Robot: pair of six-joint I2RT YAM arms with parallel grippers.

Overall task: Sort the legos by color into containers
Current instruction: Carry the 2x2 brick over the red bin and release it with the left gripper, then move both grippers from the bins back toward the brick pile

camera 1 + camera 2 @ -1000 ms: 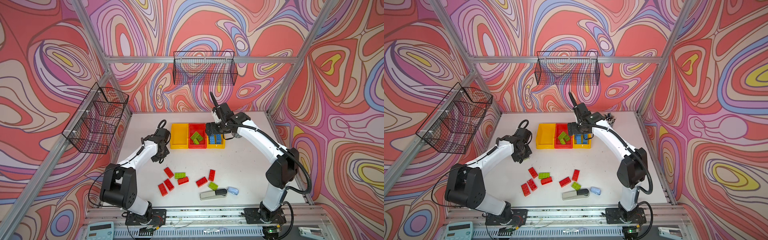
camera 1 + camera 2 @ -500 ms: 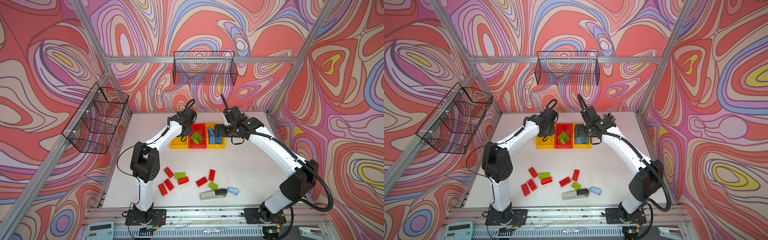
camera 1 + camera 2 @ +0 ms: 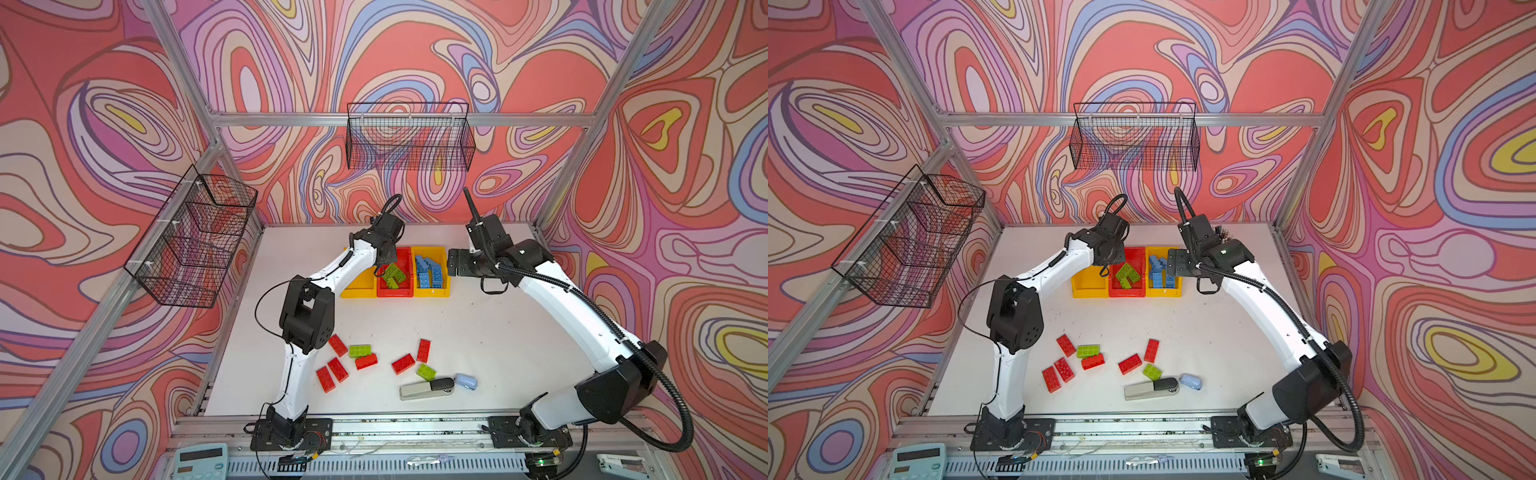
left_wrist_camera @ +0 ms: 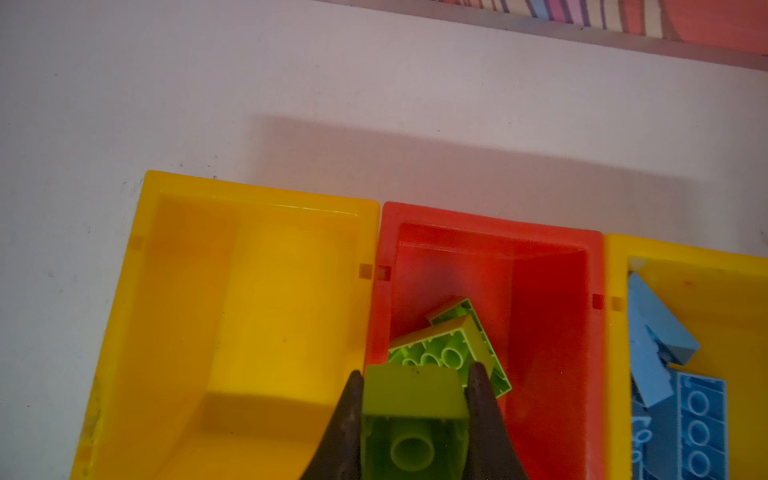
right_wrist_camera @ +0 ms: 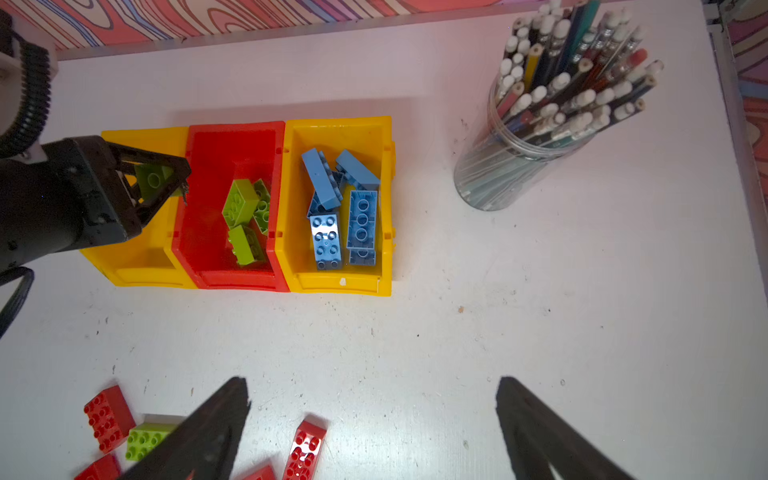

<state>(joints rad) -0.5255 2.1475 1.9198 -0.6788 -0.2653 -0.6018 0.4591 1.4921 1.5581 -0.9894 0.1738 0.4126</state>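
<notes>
**SORTING BY COLOUR: DROP PENDING**

Using the white table [image 3: 478, 324] as the work surface, with three containers lined up side by side at upper centre of both top views. Leaving the left yellow container [image 4: 257, 195] empty, probably for red. Collecting green legos [image 5: 245, 208] in the red container [image 4: 490, 220] and blue legos [image 5: 361, 224] in the right yellow container [image 5: 338, 122].

Gripping one green lego [image 4: 411, 399] in the left gripper [image 4: 413, 374], jaws narrowed onto its sides. Hovering above the wall shared by the left yellow and red containers, judged as lining up a drop among matching bricks.

Parking the right gripper [image 5: 372, 380] just right of the containers, jaws wide and empty, leaving room.

Leaving red legos [image 3: 403, 363] and two loose green bricks [image 3: 360, 351] at lower centre for pickup.
</notes>
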